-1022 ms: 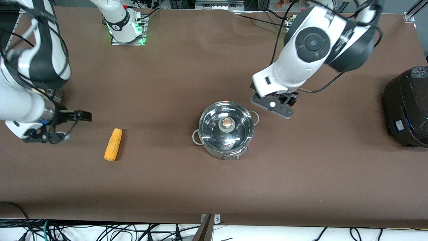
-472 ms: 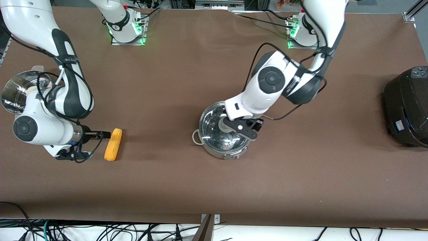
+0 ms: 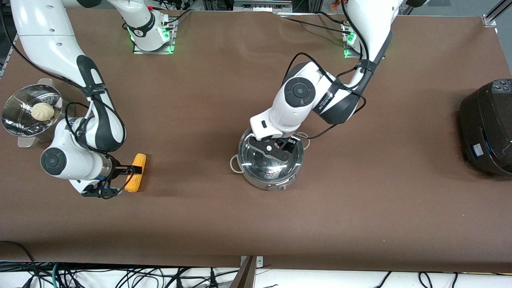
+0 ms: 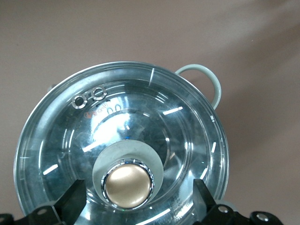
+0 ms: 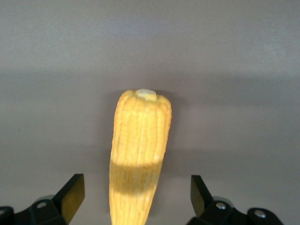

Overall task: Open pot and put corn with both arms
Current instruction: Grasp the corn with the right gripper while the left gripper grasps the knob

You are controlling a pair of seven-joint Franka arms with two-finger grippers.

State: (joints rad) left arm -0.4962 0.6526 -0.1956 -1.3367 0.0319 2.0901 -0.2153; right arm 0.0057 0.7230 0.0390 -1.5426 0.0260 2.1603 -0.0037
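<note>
The steel pot (image 3: 256, 179) stands mid-table with its clear glass lid (image 3: 259, 162) on; both loop handles show. My left gripper (image 3: 273, 149) is low over the lid. In the left wrist view its open fingers (image 4: 71, 202) stand on either side of the lid's bronze knob (image 4: 129, 186) without touching it. The yellow corn (image 3: 139, 161) lies on the mat toward the right arm's end. My right gripper (image 3: 129, 175) is down at the cob's middle. In the right wrist view the corn (image 5: 139, 154) runs between its open fingers (image 5: 73, 195).
A steel steamer basket (image 3: 16, 105) with a white bun (image 3: 42, 111) stands at the right arm's end of the table. A large black cooker (image 3: 486, 128) stands at the left arm's end. Brown mat covers the table.
Both arms came down. My left gripper moved from beside the pot to over the lid's knob. My right gripper moved in over the corn, uncovering the steamer basket.
</note>
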